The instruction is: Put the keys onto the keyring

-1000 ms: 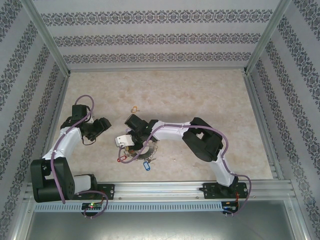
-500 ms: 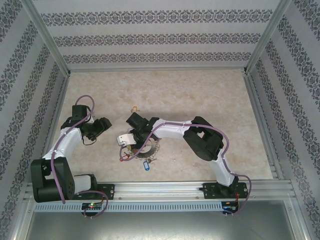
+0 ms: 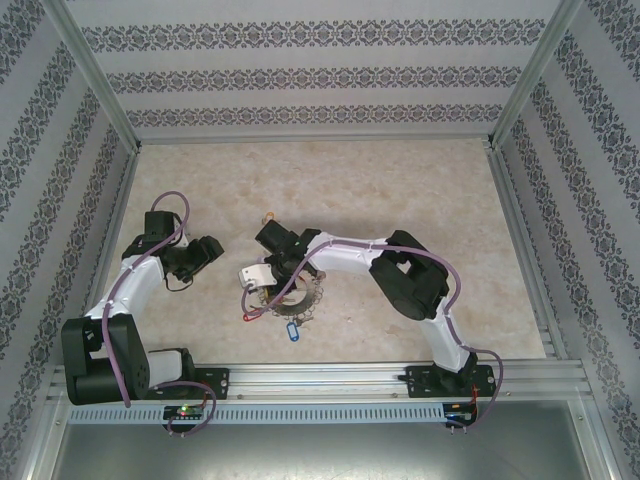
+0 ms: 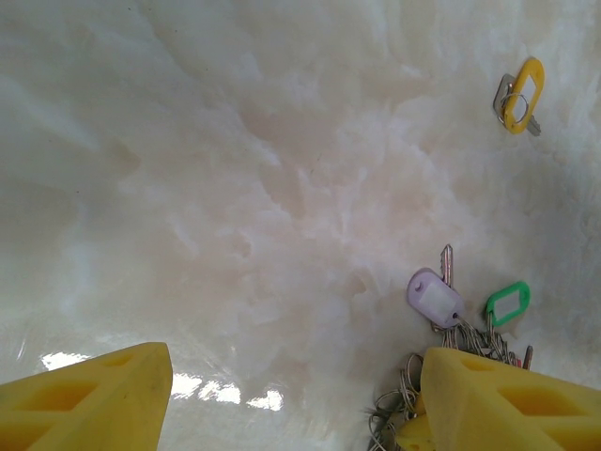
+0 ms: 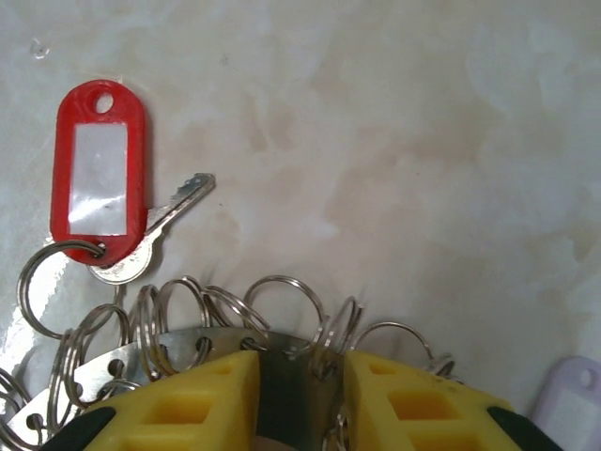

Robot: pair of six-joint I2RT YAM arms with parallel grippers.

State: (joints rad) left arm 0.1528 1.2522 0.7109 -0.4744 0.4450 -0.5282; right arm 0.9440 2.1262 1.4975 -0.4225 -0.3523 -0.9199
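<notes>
A: State of right claw?
B: Narrow, astride ring rim, bottom centre of right-wrist frame; clamped or not, cannot tell.
A: And left claw?
B: Wide, empty.
A: Loose key?
B: Upper right of left-wrist frame, well apart from left claw, long axis near upright. Probably a reach up-right.

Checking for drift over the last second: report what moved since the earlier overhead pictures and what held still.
The right gripper, closed on the keyring, edged away from the bases and slightly rightward, dragging the ring and the red-tagged key with it. The left gripper stayed open and parked; the blue-tagged key and the yellow-tagged key did not move.
</notes>
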